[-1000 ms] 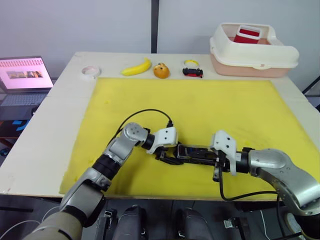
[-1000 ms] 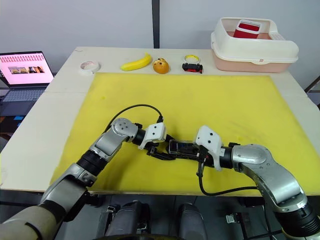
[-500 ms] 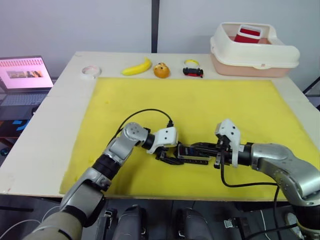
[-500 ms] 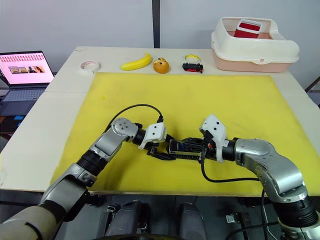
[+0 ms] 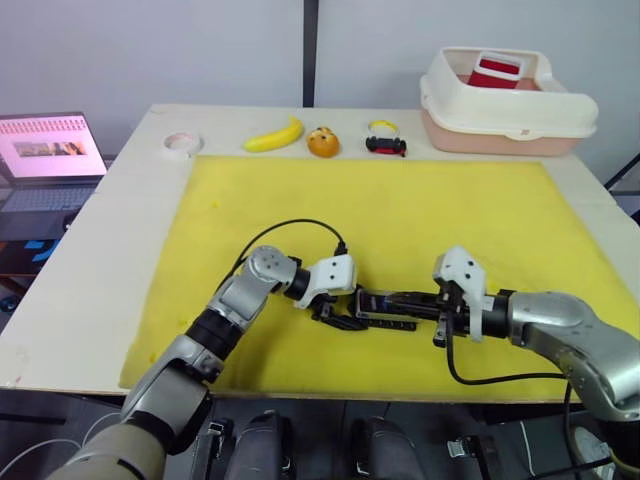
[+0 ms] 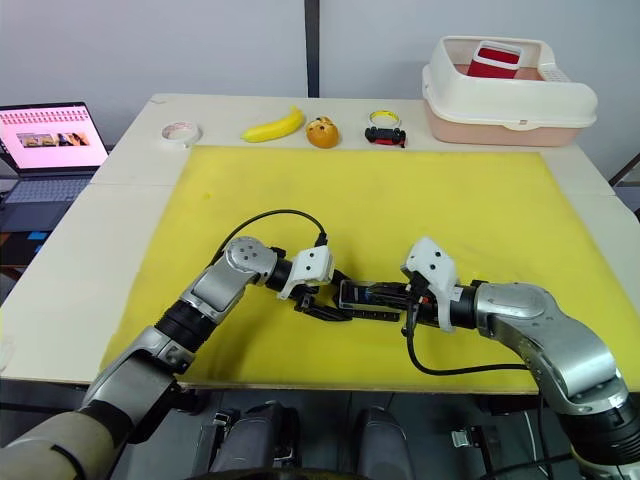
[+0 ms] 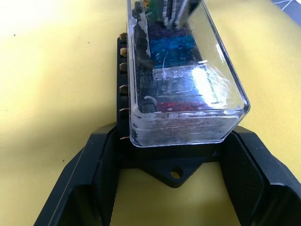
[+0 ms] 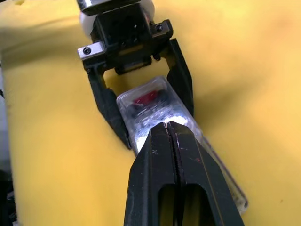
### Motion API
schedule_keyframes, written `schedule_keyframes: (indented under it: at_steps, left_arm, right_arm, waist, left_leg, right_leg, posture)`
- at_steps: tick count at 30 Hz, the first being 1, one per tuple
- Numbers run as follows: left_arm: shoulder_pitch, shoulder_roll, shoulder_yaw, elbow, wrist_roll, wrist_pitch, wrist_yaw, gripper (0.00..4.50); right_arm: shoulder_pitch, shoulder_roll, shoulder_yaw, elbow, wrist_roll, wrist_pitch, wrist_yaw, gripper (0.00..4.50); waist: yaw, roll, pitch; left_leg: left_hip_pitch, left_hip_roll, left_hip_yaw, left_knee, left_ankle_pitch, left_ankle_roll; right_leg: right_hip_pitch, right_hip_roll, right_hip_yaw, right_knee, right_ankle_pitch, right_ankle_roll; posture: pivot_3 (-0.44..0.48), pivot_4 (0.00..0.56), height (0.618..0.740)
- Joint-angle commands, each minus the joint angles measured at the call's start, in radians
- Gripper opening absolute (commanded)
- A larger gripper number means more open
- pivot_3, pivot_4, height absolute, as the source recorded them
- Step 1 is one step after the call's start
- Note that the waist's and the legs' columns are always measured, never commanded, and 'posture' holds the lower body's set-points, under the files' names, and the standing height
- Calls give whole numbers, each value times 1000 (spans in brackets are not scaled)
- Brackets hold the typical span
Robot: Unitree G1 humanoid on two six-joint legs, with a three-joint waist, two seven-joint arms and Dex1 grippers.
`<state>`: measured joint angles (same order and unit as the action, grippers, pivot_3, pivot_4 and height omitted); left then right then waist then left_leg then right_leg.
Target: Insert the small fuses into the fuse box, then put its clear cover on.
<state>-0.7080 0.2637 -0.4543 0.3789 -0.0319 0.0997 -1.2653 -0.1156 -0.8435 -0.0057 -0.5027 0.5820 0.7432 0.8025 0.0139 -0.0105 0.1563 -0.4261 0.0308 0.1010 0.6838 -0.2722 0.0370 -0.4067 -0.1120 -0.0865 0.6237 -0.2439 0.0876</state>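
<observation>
Lying lengthwise between the two grippers, the fuse box (image 7: 127,101) is wearing its cover (image 7: 181,75) while the left gripper (image 7: 176,188) is holding one end and the closed right gripper (image 8: 168,129) is pressing the cover's top.

Both arms are silver-grey metal with black joint bands. Each wrist carries a white camera housing with a black cable looping off it. The left gripper (image 8: 136,101) has black fingers beneath a silver, screw-fastened bracket; the right gripper (image 8: 168,129) has matching black fingers.
</observation>
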Motion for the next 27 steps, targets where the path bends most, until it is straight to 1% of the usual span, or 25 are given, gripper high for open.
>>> schedule_keyframes:
  at_steps: [1,5,8,11,13,16,18,23,27]
  left_arm:
    - [-16,6,21,-9,-5,-17,5,2528]
    - [-12,7,19,-14,-4,-15,6,2528]
    - [-8,8,18,-18,-5,-13,4,2528]
    - [-5,9,17,-19,-6,-13,4,2528]
    - [-4,9,16,-18,-5,-15,3,2528]
    - [-4,9,16,-16,-5,-16,3,2528]
    - [-4,9,15,-17,-5,-15,3,2528]
    - [0,7,11,-22,-4,-14,4,2528]
    - [5,9,8,-28,-3,-14,2,2528]
  right_arm:
    - [41,1,19,102,-34,74,-37,15]
    - [23,25,-65,78,33,47,-14,15]
    - [-9,38,-158,39,139,61,4,15]
    - [-20,53,-201,32,190,71,3,15]
    - [1,47,-178,36,167,71,-1,15]
    - [71,-31,-34,64,-1,51,-14,15]
    - [103,-61,12,75,-45,44,-11,15]
    - [105,-57,12,85,-35,92,-55,15]
    - [93,-58,1,93,-32,102,-64,15]
  waist:
    - [0,0,0]
    - [1,0,0]
    - [1,1,1]
    - [0,1,1]
    - [1,1,1]
    - [-1,1,1]
    - [-1,1,0]
    - [-1,0,-1]
    - [-1,-1,-2]
  left_leg:
    - [0,0,0,0,0,0]
    - [0,0,0,0,0,0]
    - [-1,0,0,0,0,0]
    - [-2,0,0,0,0,0]
    - [-2,0,0,0,0,0]
    - [-2,0,0,0,0,0]
    - [-1,0,1,-1,0,0]
    - [0,1,-1,-1,0,0]
    - [0,1,-1,-1,0,0]
  right_leg:
    - [0,0,0,0,0,0]
    - [0,0,0,0,0,0]
    - [-1,-1,0,-1,0,0]
    - [-1,-1,0,0,0,0]
    - [-1,-1,0,-1,0,0]
    - [-2,-1,0,-1,0,0]
    - [-1,-1,0,-1,0,0]
    - [-1,0,-1,-6,0,0]
    - [-1,0,-1,-6,0,0]
  posture:
    - [0,150,740]
    - [0,150,740]
    - [0,150,740]
    - [0,150,740]
    - [0,150,740]
    - [0,150,740]
    - [0,150,740]
    - [0,150,740]
    - [0,150,740]
